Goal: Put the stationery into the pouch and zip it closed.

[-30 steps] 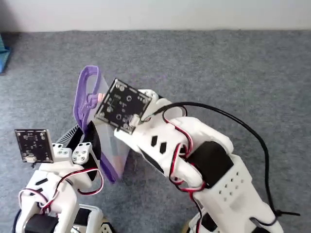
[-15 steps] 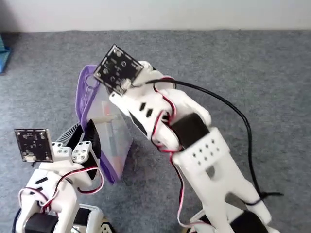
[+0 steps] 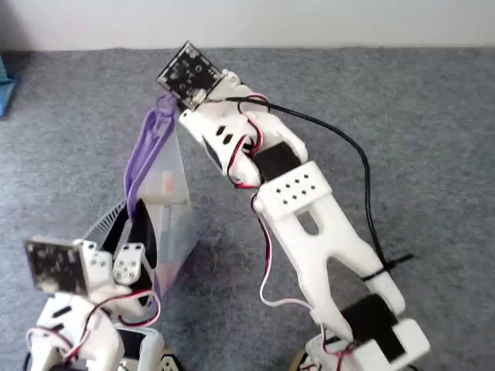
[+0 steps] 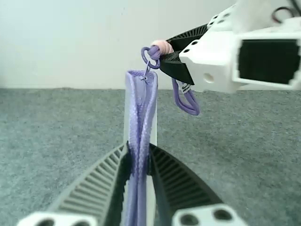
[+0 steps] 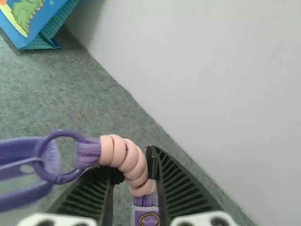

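The clear pouch (image 3: pixel 172 202) with a purple zip edge (image 3: pixel 147 158) is held upright over the grey carpet, and pink and white stationery (image 3: pixel 165 185) shows through its wall. My left gripper (image 3: pixel 139 232) is shut on the near end of the zip edge (image 4: pixel 139 141), which is pinched between its dark fingers (image 4: pixel 96 188). At the pouch's far end, my right gripper (image 3: pixel 204 76) is shut on the zip pull, a pink beaded cord (image 5: pixel 126 159) with a purple ring (image 5: pixel 52 157). The left wrist view also shows that right gripper (image 4: pixel 165 55) above the far end, where a purple loop (image 4: pixel 186 100) hangs below.
A white wall (image 3: pixel 247 23) runs along the back of the carpet. A blue bag (image 5: pixel 28 19) stands by the wall at the far left (image 3: pixel 4 85). The right arm's black cable (image 3: pixel 363 178) arcs over open carpet on the right.
The right arm has stretched away toward the wall, drawing the zip pull along the pouch top. The wide purple opening has narrowed to a thin line. The left gripper has kept its hold.
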